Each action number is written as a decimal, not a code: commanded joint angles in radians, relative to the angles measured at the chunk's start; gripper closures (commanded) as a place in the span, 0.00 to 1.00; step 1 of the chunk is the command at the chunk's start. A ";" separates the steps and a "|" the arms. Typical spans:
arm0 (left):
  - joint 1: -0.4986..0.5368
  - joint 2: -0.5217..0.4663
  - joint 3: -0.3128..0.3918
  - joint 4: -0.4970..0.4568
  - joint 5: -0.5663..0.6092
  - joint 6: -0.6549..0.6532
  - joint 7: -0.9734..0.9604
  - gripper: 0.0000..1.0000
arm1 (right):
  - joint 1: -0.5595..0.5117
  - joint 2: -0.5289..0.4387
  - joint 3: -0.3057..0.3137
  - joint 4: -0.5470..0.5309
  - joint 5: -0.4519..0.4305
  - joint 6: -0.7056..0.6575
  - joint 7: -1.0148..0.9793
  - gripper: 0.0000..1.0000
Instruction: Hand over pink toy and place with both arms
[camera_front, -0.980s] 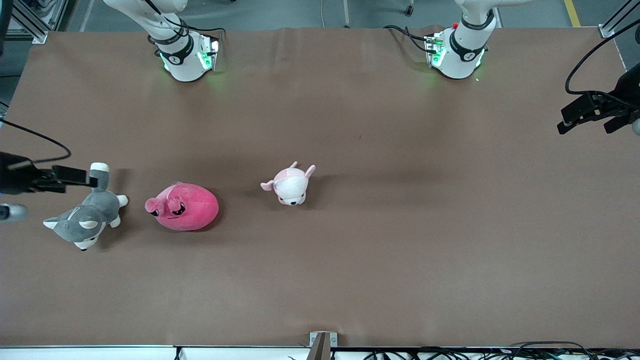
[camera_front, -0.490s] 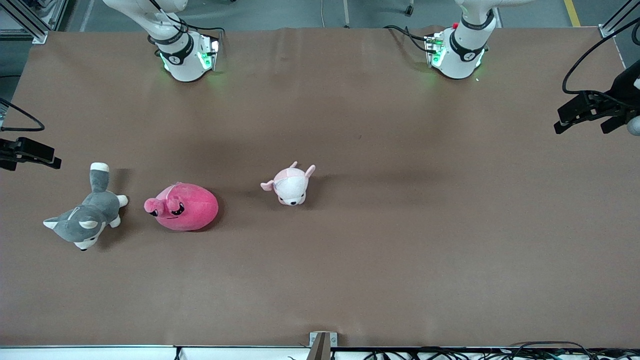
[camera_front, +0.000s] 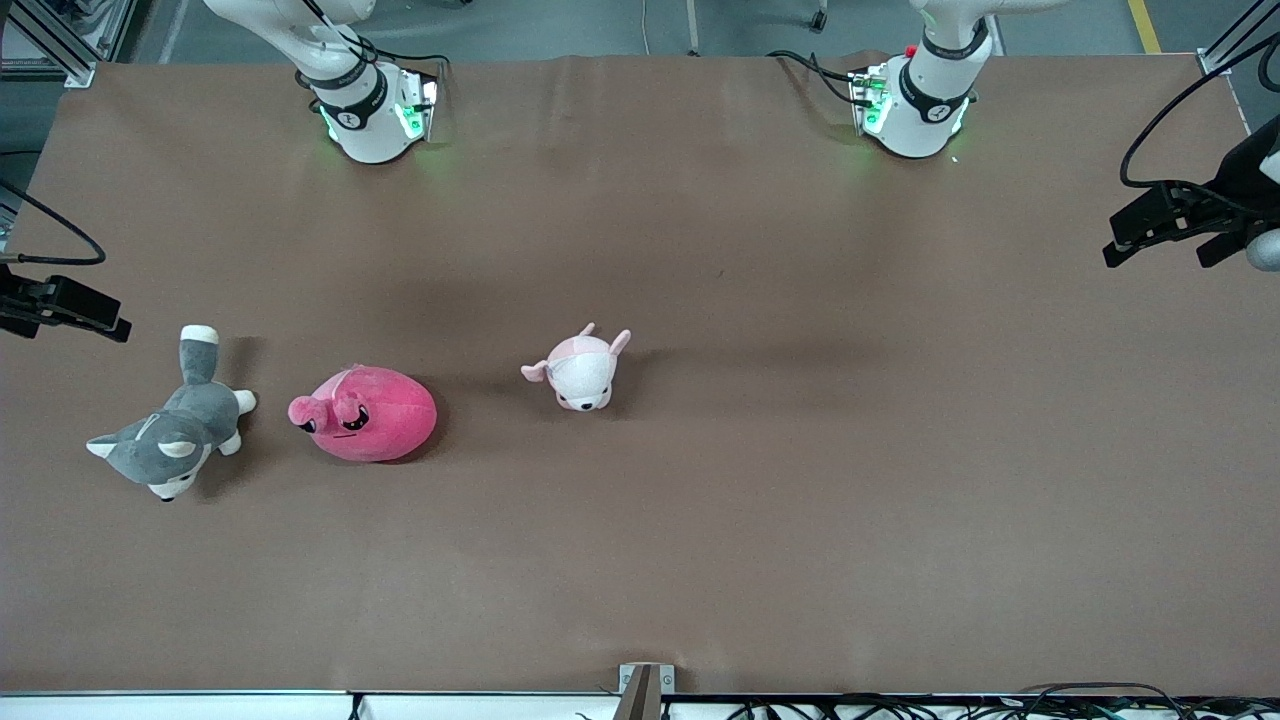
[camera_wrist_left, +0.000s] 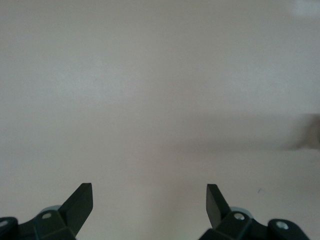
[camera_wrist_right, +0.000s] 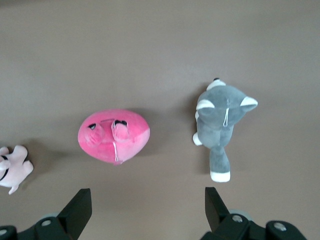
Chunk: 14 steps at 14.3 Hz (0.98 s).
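Note:
The pink toy, a round hot-pink plush with black eyes, lies on the brown table toward the right arm's end, between a grey plush dog and a pale pink puppy. It also shows in the right wrist view. My right gripper is open and empty, up in the air over the table's end edge near the grey dog's tail; its own view shows it apart from the pink toy. My left gripper is open and empty over the table's other end, and its view shows bare table only.
The grey plush dog lies beside the pink toy, closer to the table's end; it shows in the right wrist view. The pale pink-and-white puppy lies near the middle, also in the right wrist view. Both arm bases stand along the table's edge farthest from the front camera.
My right gripper has pulled away from the grey dog's tail toward the table's end edge and then held nearly still. My left gripper has drifted slightly. The toys have not moved.

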 joint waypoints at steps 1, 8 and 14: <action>-0.007 0.001 0.011 0.020 0.007 -0.014 0.000 0.00 | -0.028 -0.095 0.008 -0.113 -0.001 0.051 0.014 0.00; -0.001 0.000 0.015 0.020 0.008 -0.014 0.010 0.00 | -0.021 -0.180 0.008 -0.243 0.005 0.102 -0.017 0.00; -0.002 -0.002 0.014 0.020 0.010 -0.014 0.014 0.00 | -0.022 -0.231 0.005 -0.317 0.000 0.134 -0.067 0.00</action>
